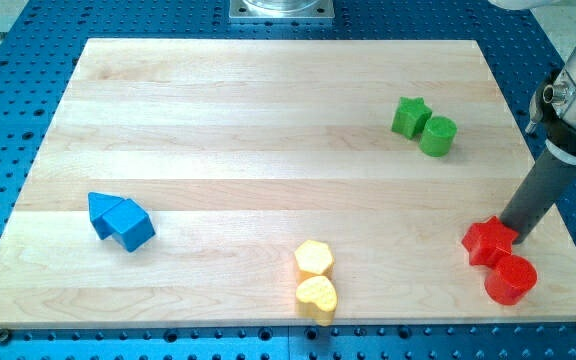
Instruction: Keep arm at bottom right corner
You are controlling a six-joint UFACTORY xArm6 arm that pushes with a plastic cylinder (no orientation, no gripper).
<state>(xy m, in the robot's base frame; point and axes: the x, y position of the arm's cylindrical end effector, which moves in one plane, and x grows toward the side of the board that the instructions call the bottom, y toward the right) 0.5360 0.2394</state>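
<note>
Nearest the view's bottom edge, just right of centre: a yellow heart-shaped block (317,297) touching a yellow hexagonal block (314,258) right above it, both well left of the red pair and no concern for this step. Further right along that bottom edge, a red cylinder block (511,279) touching a red star-shaped block (489,241) just up and left of it. Pressed against the star's upper right side: my tip (515,235), the lower end of the straight dark rod, already in the bottom right corner of the pale wooden bench (268,120). No claw on this arm, so nothing to call apart or together; only the rod end counts. Best handling, as a judgement: hold position, avoid any drift toward the view's left or bottom, since the star looks ready to slide and shove the cylinder toward the nearby edge. If any correction is needed, ease away to the view's right, off the star, staying inside the corner. Far left of the star, a blue pair (120,220) of angular blocks, touching. Above the star, toward the view's top, a green star-shaped block (409,116) touching a green cylinder block (437,136), well clear.
</note>
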